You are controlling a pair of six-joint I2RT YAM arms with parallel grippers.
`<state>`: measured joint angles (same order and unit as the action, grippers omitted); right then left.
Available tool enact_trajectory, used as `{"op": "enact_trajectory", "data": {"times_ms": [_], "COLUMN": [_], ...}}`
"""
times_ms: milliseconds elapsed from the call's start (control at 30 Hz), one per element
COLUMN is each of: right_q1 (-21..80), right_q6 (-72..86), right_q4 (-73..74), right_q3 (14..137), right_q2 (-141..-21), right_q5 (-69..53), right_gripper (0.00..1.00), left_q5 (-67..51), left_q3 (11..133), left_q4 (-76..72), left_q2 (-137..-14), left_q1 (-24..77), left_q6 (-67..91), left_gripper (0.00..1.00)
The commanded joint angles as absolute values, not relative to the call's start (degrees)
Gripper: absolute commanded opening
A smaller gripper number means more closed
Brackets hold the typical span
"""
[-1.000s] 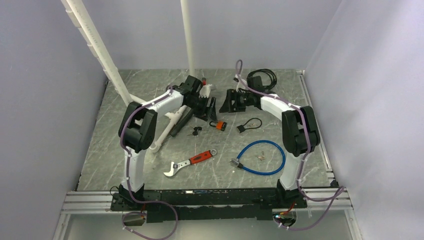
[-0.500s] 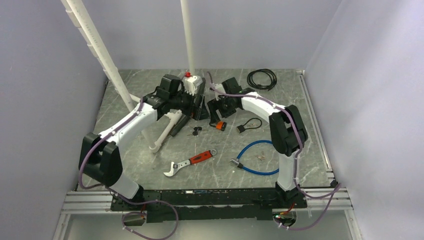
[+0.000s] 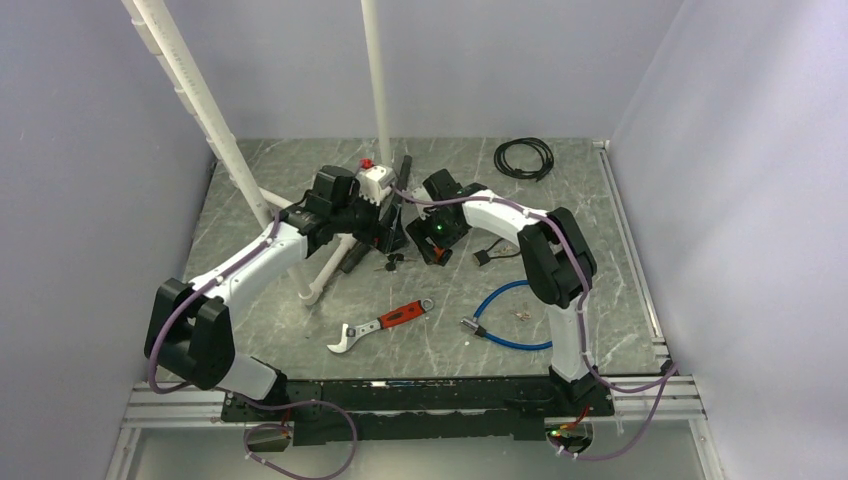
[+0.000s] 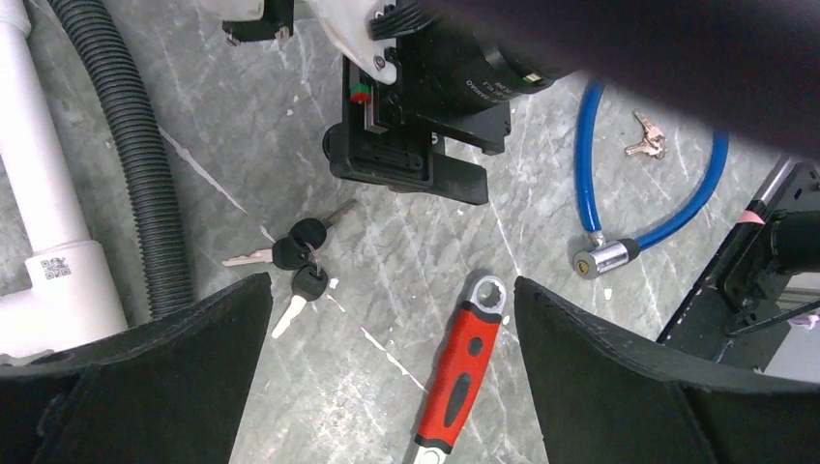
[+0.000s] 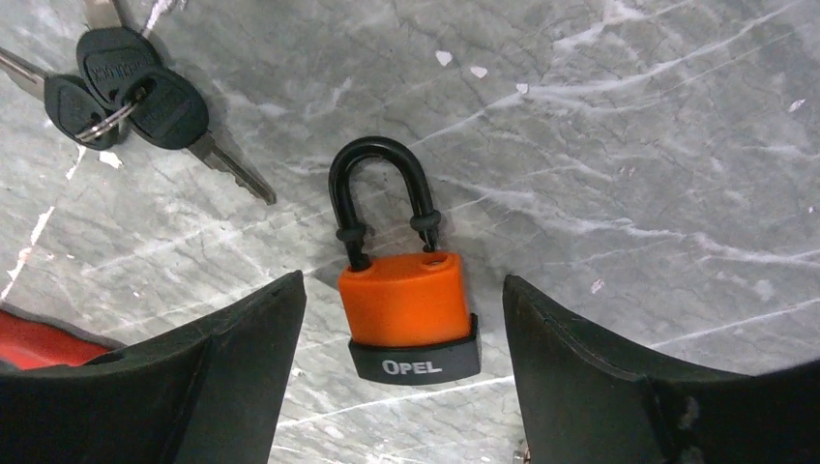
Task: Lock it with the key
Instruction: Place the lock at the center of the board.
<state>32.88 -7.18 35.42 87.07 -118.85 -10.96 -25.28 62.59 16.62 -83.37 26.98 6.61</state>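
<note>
The padlock [image 5: 406,309] lies flat on the grey marbled table [image 3: 600,250], around the middle of it and just right of the key bunch [image 3: 392,262]. It has an orange body, a black base marked OPEL and a black shackle [image 5: 379,159]. One leg of the shackle sits in the body. The other leg ends just above its hole, so the lock looks open.

The right gripper [image 5: 401,280] hangs directly over the padlock with its jaws spread wide. One finger stands on each side of the orange body and neither touches it, so the gripper holds nothing. In the right wrist view the three black-headed keys sit apart from the shackle.

The left gripper [image 4: 392,285] is spread as wide as it goes and is empty. It hovers over the key bunch, which lies on the table below the gap between its fingers. The red-handled wrench [image 4: 462,358] lies nearer than the keys, and the right gripper's black body is just beyond them.

A black corrugated hose [image 4: 135,145] and a white pipe [image 4: 39,174] run along the left of the keys. The blue cable lock [image 3: 515,315] lies at the near right with a pair of small keys [image 4: 643,135] inside its loop. A coiled black cable [image 3: 523,157] rests at the far right.
</note>
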Motion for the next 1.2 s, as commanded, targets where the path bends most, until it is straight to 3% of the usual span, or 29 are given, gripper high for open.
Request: {"op": "enact_trajectory", "data": {"times_ms": [0,100,200,333,467,567,700,833,1067,1167], "right_q1": [33.14,33.25,33.3,33.24,32.93,31.84,28.54,24.77,21.95,20.94], "right_q6": [-9.67,-9.85,-9.23,-8.11,-6.4,-4.61,-0.83,5.56,7.58,8.16], "right_q4": [39.12,42.19,41.63,40.52,39.29,38.52,36.6,33.23,31.43,30.4], "right_q3": [89.59,90.96,88.6,86.02,85.38,86.52,87.44,86.32,84.93,83.24], "right_q2": [-119.63,-120.42,-119.3,-118.37,-116.41,-114.38,-110.23,-106.5,-104.78,-103.13], "right_q5": [-7.75,-8.33,-8.0,-7.58,-7.97,-9.81,-13.68,-18.62,-21.34,-22.76], "right_gripper": [0.75,0.73,0.64,0.39,0.14,0.0,0.0,0.0,0.0,0.0], "left_q5": [-25.16,-20.81,-18.01,-13.53,-11.78,-12.96,-19.2,-21.9,-37.1,-37.57], "left_q3": [64.55,65.14,65.17,64.83,64.88,65.18,67.89,68.26,63.49,64.47], "left_q4": [16.09,18.19,19.16,20.83,22.64,21.35,22.5,23.79,18.75,20.09], "left_q2": [-82.46,-83.58,-84.38,-85.75,-88.57,-90.69,-93.28,-94.54,-86.84,-88.0], "left_q1": [26.98,26.98,27.03,28.24,31.04,33.29,33.25,32.33,29.02,27.62], "left_q6": [2.74,4.38,6.6,9.49,8.2,1.8,-16.6,-30.41,-41.17,-44.69], "left_gripper": [0.99,0.99,1.0,0.99,0.89,0.81,0.78,0.65,0.77,0.75]}}
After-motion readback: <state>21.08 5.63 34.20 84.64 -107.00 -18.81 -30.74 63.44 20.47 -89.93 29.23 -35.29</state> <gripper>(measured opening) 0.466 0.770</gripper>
